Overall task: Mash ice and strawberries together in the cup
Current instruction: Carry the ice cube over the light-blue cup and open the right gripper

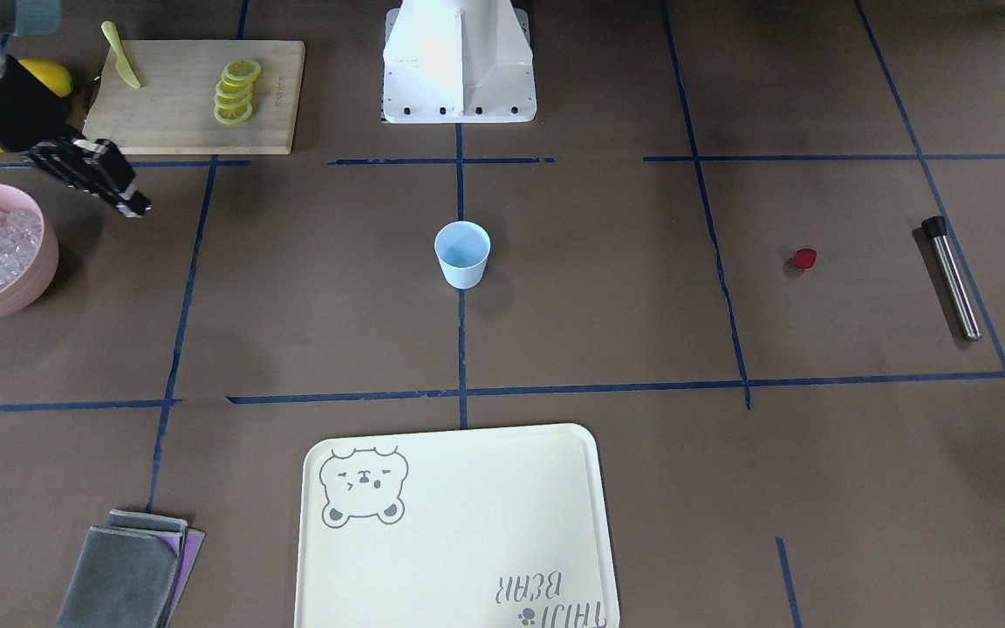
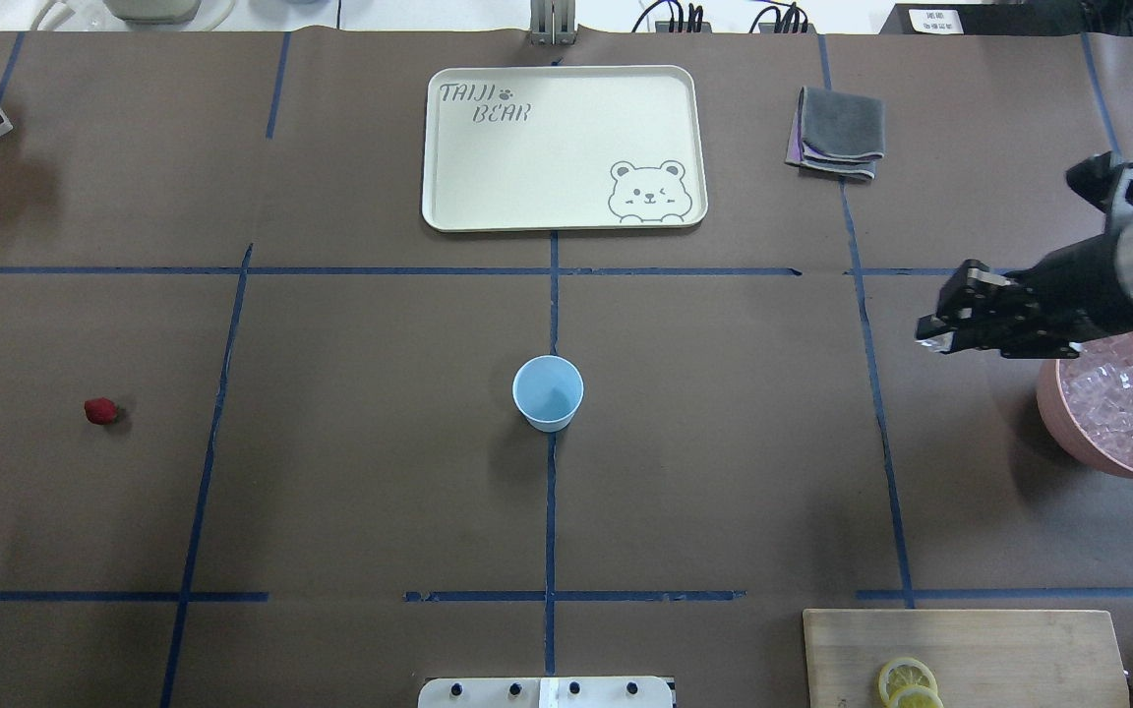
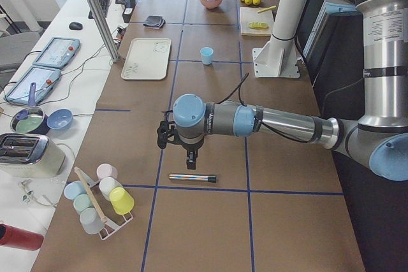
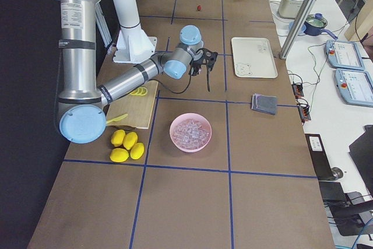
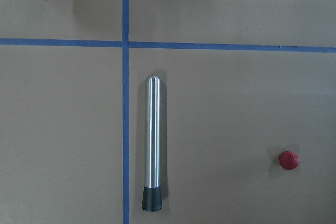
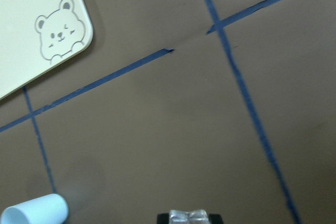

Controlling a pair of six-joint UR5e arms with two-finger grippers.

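Observation:
The light-blue cup (image 1: 462, 253) stands upright at the table's middle, and I see nothing in it from overhead. One strawberry (image 1: 805, 258) lies well off to the robot's left of it. The rest of the ice (image 2: 1122, 398) fills a pink bowl (image 2: 1053, 418). My right gripper (image 2: 928, 336) hovers beside that bowl, shut on an ice cube (image 6: 189, 216) that shows at the bottom of the right wrist view. My left gripper (image 3: 190, 157) hangs over a steel muddler (image 5: 153, 142). I cannot tell whether it is open.
A cutting board (image 1: 197, 96) with lemon slices (image 1: 236, 92) and a yellow knife (image 1: 121, 67) lies near the robot's base. A cream bear tray (image 1: 459, 523) and folded cloths (image 1: 127, 571) sit on the far side. Whole lemons (image 4: 125, 146) lie by the board.

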